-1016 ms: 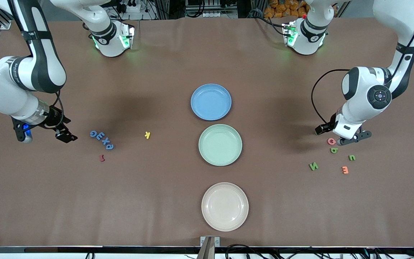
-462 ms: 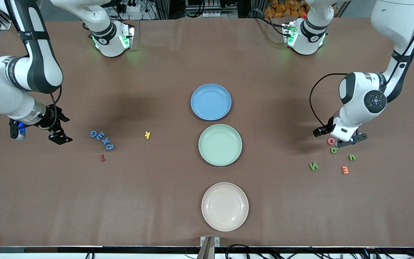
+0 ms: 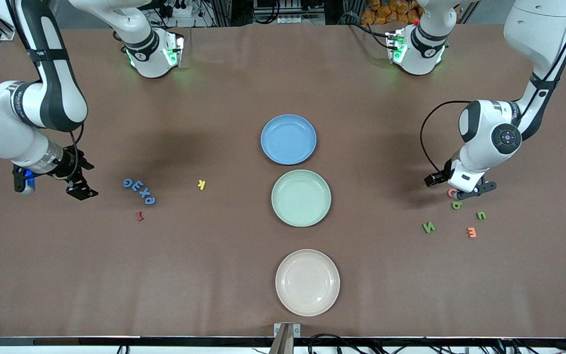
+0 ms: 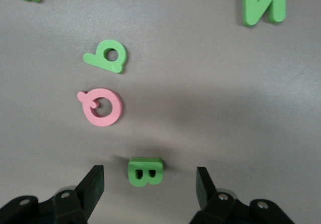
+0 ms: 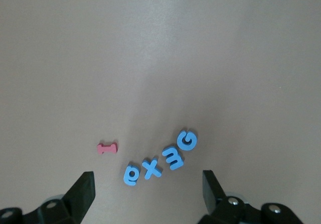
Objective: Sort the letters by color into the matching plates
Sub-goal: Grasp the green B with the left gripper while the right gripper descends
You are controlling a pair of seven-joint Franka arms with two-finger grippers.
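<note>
The left arm bends low near its end of the bench, its left tool [image 4: 146, 184] spread wide astride a green B [image 4: 146, 170], not gripping it. The right tool [image 5: 148, 191] hangs wide and empty beside the blue letters [image 3: 139, 191] at the right arm's end. The blue plate [image 3: 288, 139], green plate [image 3: 301, 197] and cream plate [image 3: 307, 281] mid-bench hold nothing.
</note>
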